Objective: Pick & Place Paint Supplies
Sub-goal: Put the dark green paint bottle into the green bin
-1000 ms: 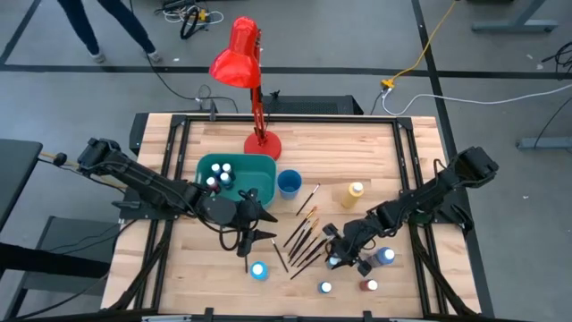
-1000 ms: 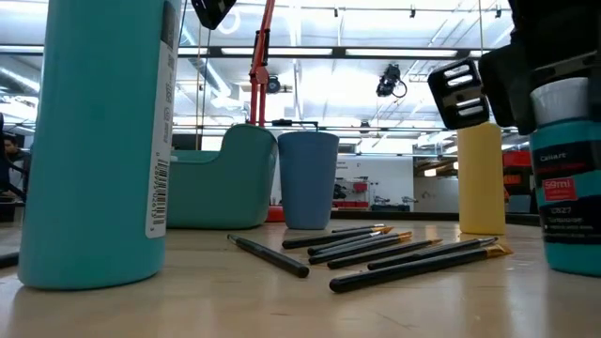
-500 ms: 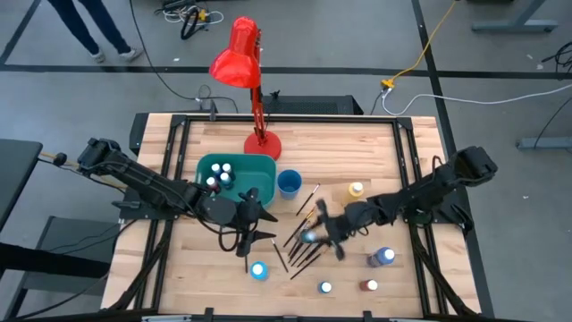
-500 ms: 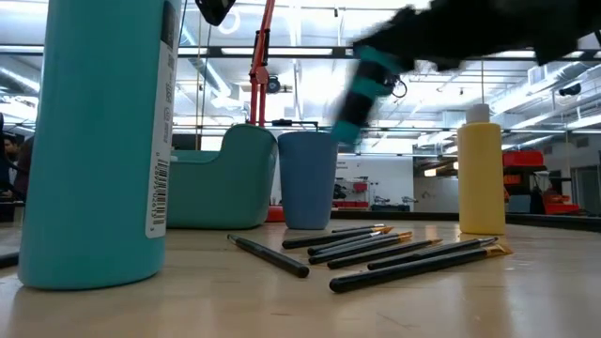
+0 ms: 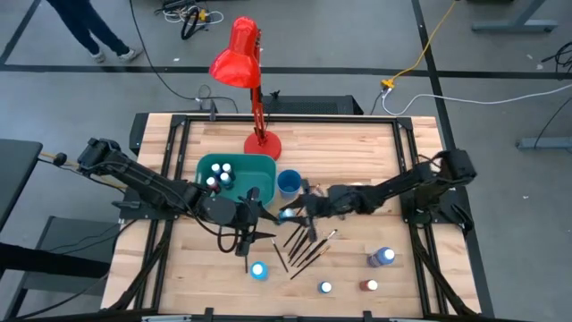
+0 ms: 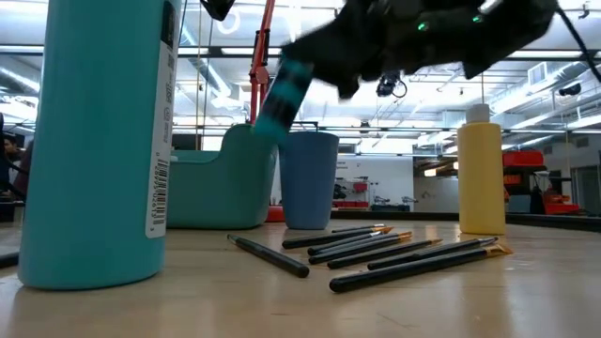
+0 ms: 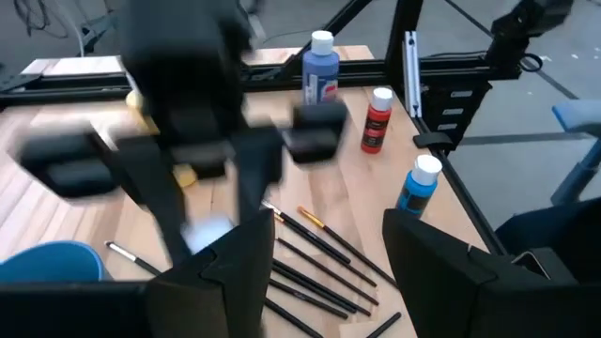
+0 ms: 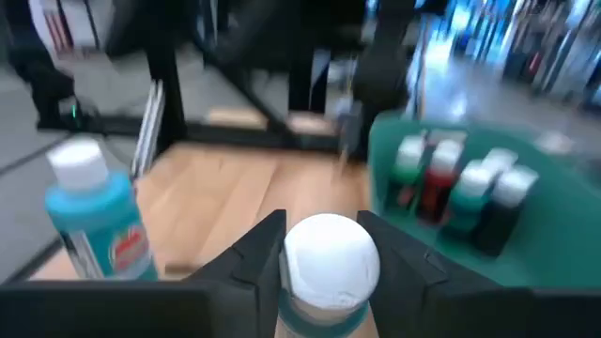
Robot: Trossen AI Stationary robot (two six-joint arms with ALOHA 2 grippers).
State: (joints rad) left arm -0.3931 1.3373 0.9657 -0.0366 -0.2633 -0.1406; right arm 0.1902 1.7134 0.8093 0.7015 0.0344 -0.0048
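Note:
My right gripper (image 5: 293, 214) reaches from the table's right, shut on a teal white-capped paint bottle (image 6: 281, 99). It is held in the air near the blue cup (image 5: 289, 182) and the teal bin (image 5: 234, 170), which holds several bottles (image 8: 449, 183). My left gripper (image 5: 256, 217) hovers open just left of it, near the bin's front. Dark brushes (image 5: 308, 243) lie loose on the table. Other bottles (image 5: 384, 258) stand near the front edge. The yellow bottle (image 6: 481, 174) stands upright behind the brushes. My right gripper pinches the teal bottle between its two fingers by the white cap (image 8: 329, 259); the body shows below the cap. The fingers come nearly level from the table's right. The bottle is lifted clear and tilted, its base (image 6: 263, 127) slanting down toward the bin.
A red desk lamp (image 5: 243, 63) stands behind the bin. A teal bottle (image 5: 258, 270), another capped one (image 5: 325, 288) and a red one (image 5: 369, 286) stand near the front edge. Bare wood lies at the far right and far left.
My right gripper has carried the teal bottle up off the near right of the table and across toward the left, over the brushes, to the cup and bin. It has tipped from pointing down to nearly level, and the bottle has gone from upright to tilted.

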